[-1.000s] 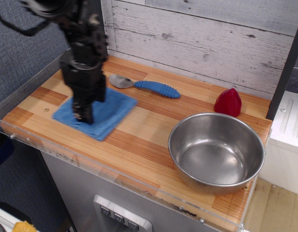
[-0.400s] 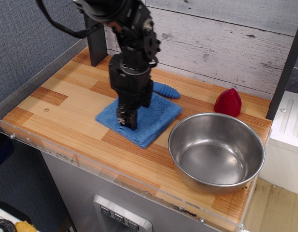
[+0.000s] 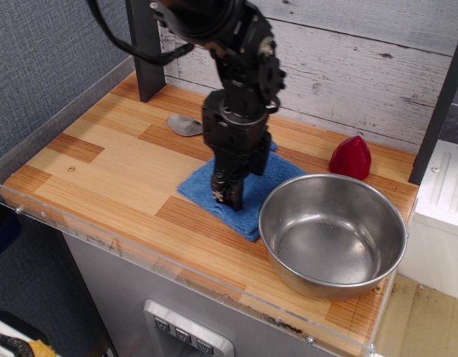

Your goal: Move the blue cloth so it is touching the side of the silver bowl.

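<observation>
Desk (image 3: 102, 160) of striped wooden planks, seen from above and in front. A black robot arm reaches down, its gripper (image 3: 227, 195) pressed onto a square, folded, fuzzy medium-blue cloth (image 3: 247, 204) lying flat near the desk's middle. The jaws look closed together on the fabric, likely pinning it for dragging. The cloth sits diamond-wise, corners pointing left, right, back and front; being square, it has no clear long axis. Its right edge appears to meet the wall of the large, round, shiny stainless-steel bowl (image 3: 331, 235) at front right. Behind lie a blue-handled metal spoon (image 3: 184, 124) and a small red cone-like object (image 3: 351, 157).
</observation>
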Controlling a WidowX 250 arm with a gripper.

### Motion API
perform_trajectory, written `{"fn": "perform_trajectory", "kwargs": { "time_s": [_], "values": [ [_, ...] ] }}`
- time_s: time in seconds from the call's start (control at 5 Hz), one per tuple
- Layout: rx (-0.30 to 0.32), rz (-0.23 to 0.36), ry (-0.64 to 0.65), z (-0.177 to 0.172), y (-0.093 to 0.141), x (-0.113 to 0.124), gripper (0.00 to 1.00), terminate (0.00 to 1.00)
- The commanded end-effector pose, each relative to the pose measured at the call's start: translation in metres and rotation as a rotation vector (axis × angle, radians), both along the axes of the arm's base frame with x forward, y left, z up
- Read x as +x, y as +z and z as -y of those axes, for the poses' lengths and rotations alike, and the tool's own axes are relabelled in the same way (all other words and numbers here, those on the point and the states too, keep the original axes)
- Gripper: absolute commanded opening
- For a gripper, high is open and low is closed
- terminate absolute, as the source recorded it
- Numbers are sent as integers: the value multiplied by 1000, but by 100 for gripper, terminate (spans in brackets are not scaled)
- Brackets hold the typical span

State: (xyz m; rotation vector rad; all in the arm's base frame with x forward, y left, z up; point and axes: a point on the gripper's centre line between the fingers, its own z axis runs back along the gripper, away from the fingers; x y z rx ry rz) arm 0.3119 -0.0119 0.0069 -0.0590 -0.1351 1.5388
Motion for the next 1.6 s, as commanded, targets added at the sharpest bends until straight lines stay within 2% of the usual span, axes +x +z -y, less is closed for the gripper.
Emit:
{"fn": "perform_trajectory", "kwargs": {
  "time_s": [0.0, 0.2, 0.4, 0.8, 1.2, 1.4],
  "values": [
    [-31, 32, -2, 7, 9, -3, 100, 0],
    [-5, 88, 78, -12, 31, -3, 100, 0],
    [-7, 159, 116, -23, 56, -1, 100, 0],
    [13, 240, 109, -25, 90, 3, 100, 0],
    [13, 240, 109, -25, 90, 3, 100, 0],
    [13, 240, 109, -25, 90, 3, 100, 100]
  ]
}}
